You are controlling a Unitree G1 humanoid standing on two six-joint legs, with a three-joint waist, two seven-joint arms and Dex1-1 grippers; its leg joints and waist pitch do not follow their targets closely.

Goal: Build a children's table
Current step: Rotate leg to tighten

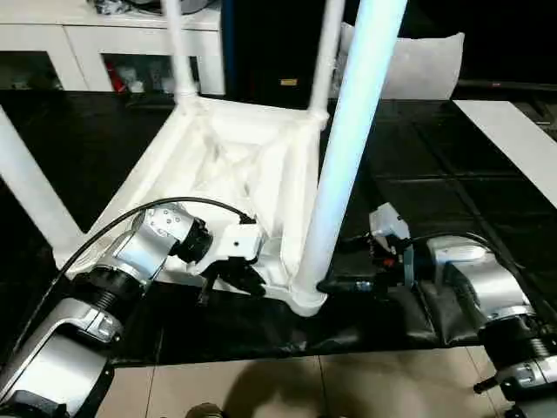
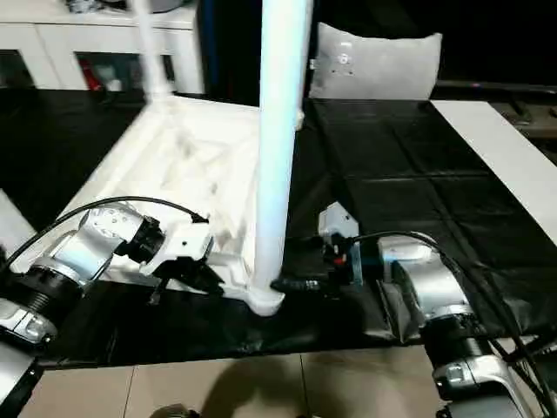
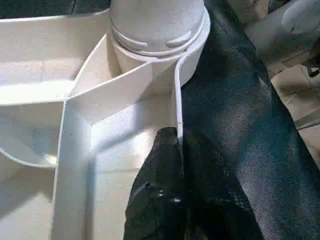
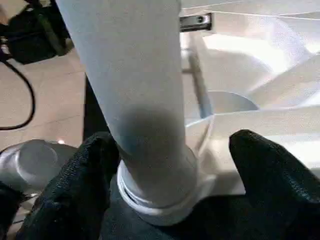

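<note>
The children's table top (image 1: 235,157) lies upside down on a black mat, ribs facing up. White legs stand in its corner sockets: two at the far corners (image 1: 177,48) (image 1: 326,52), one at the left (image 1: 30,192), and a near-right leg (image 1: 348,157) rising close to the camera. My left gripper (image 1: 228,277) is shut on the top's near rim; in the left wrist view its fingers (image 3: 160,190) pinch that thin wall beside the socket (image 3: 160,30). My right gripper (image 4: 175,185) is open and straddles the near-right leg's base (image 4: 150,165). One finger (image 4: 95,165) touches the leg and the other stands apart.
A black mat (image 1: 435,148) covers the worktable under the table top, with tiled floor (image 1: 305,383) at its near edge. A white cabinet (image 1: 87,43) stands at the back left, a pillow (image 2: 374,61) at the back, and a white board (image 1: 513,139) lies at the right.
</note>
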